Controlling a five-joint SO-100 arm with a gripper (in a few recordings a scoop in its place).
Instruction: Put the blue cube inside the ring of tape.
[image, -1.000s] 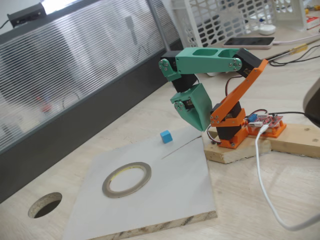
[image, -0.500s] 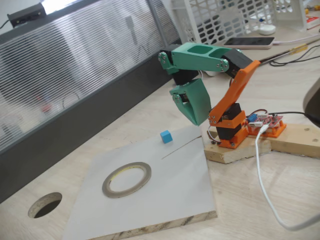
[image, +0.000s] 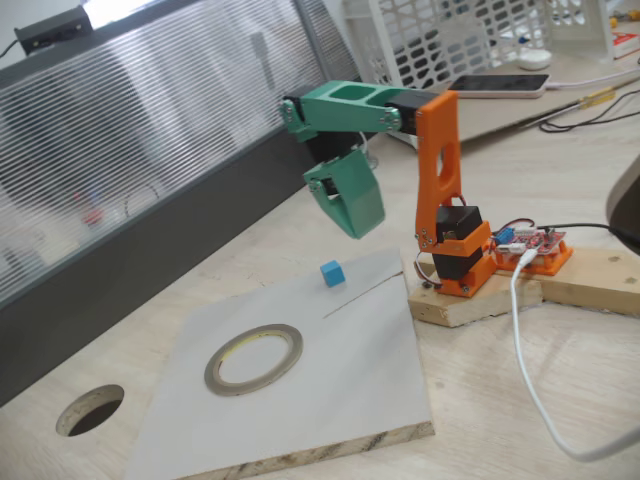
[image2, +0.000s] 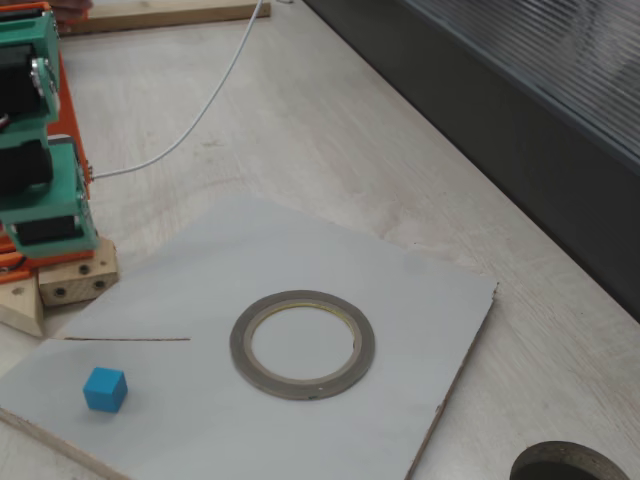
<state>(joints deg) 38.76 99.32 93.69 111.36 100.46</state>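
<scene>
**Arm lifted and swung out over the board, cube untouched**

Since a second ago the orange upper link has risen from a backward lean to nearly upright, and the green gripper (image: 352, 215) has travelled up and leftward in the fixed view — it now hangs in the air above and a little behind the cube, touching nothing. Its jaws stand together.

Nearest the camera lies the round dark hole (image: 90, 409) cut in the pale wooden table (image: 520, 400). Beyond it, on the flat grey board (image: 330, 400), rests the thin grey-silver ring of tape (image: 254, 358) — its middle bare. Farther back, near the board's far edge, sits the small sky-blue cube (image: 332, 273), well apart from the ring.
</scene>
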